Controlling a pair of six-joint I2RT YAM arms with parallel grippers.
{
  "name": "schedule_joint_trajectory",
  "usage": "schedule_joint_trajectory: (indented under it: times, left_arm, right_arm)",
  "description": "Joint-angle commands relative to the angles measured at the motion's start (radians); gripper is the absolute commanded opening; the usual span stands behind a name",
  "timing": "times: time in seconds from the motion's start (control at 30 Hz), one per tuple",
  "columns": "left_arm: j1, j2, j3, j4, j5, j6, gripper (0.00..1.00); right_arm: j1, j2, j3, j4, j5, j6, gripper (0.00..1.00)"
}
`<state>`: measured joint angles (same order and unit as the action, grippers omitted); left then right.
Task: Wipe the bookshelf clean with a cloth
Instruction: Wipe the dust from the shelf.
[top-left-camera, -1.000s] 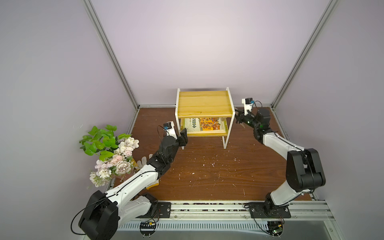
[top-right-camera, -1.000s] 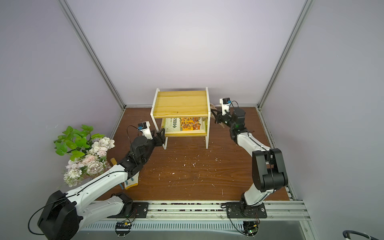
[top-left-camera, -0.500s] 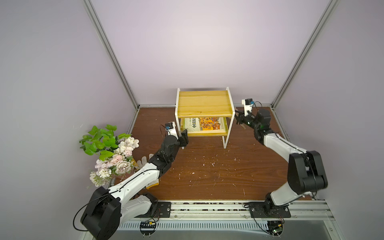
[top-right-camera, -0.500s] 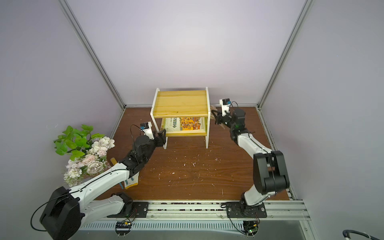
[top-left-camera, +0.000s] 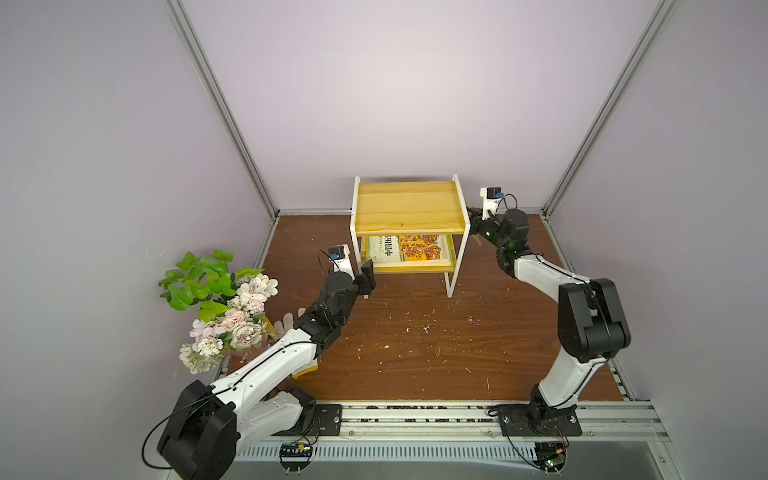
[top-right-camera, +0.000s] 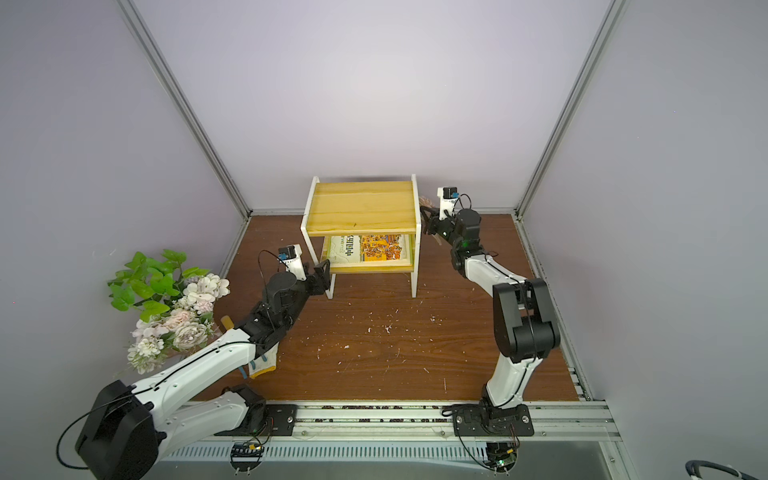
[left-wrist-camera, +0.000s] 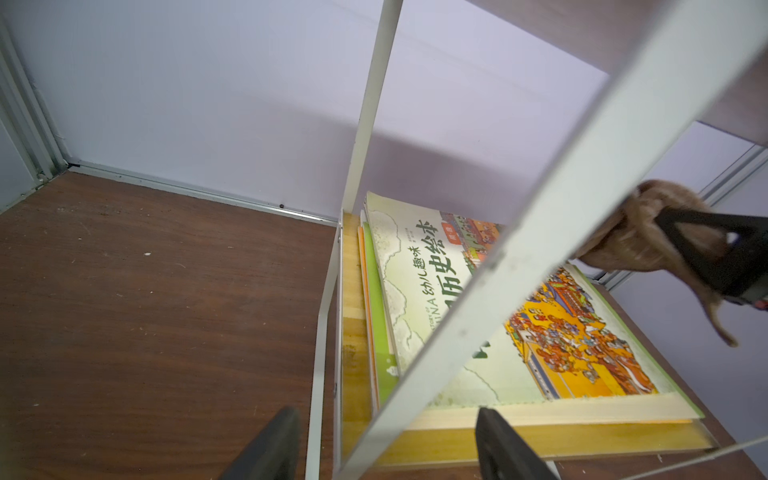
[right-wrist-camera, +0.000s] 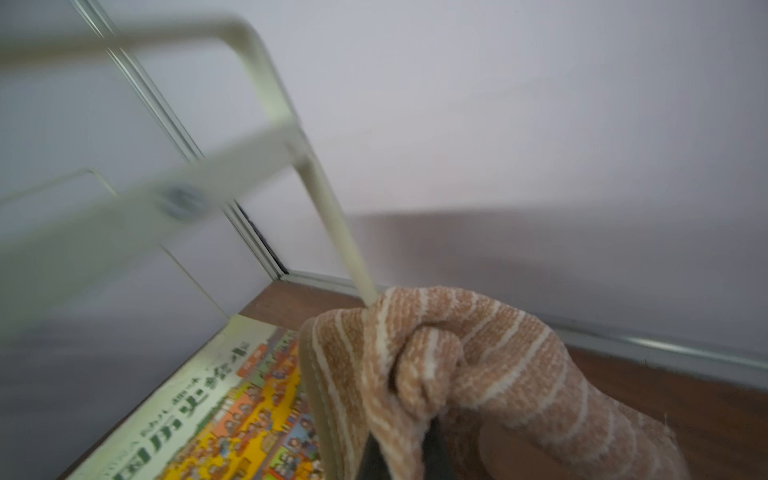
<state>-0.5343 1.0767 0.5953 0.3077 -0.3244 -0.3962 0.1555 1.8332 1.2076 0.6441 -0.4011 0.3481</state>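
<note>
Pale-wood bookshelf (top-left-camera: 409, 208), books (top-left-camera: 409, 248) on lower tier; L end effector (top-left-camera: 366, 275) wide, R end effector (top-left-camera: 477, 220) tight on cloth (right-wrist-camera: 478, 357)

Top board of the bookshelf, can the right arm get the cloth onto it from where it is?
Probably yes. The top board is bare, and the right gripper, shut on the cloth, sits beside its right end. Only the raised white frame loop stands between, so the arm must lift over it.

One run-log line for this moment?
left gripper: open around bookshelf leg | right gripper: shut on cloth beside bookshelf | books: lower shelf
</note>
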Motion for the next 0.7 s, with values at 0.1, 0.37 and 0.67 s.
schedule_joint_trajectory:
  times: [0.1,0.37,0.67]
  left_arm:
    - [0.01,-0.002,0.04,-0.015,-0.008,0.06,0.66]
    - [0.01,0.011,0.077,-0.037,0.035,0.11,0.57]
    - [0.011,0.042,0.089,-0.052,0.025,0.103,0.52]
  right_arm:
    - [0.001,-0.17,0.136,0.004,0.145,-0.08,0.0]
    - [-0.037,0.016,0.262,-0.088,0.001,-0.041,0.0]
    - [-0.042,0.122,0.305,-0.043,-0.435,-0.053,0.0]
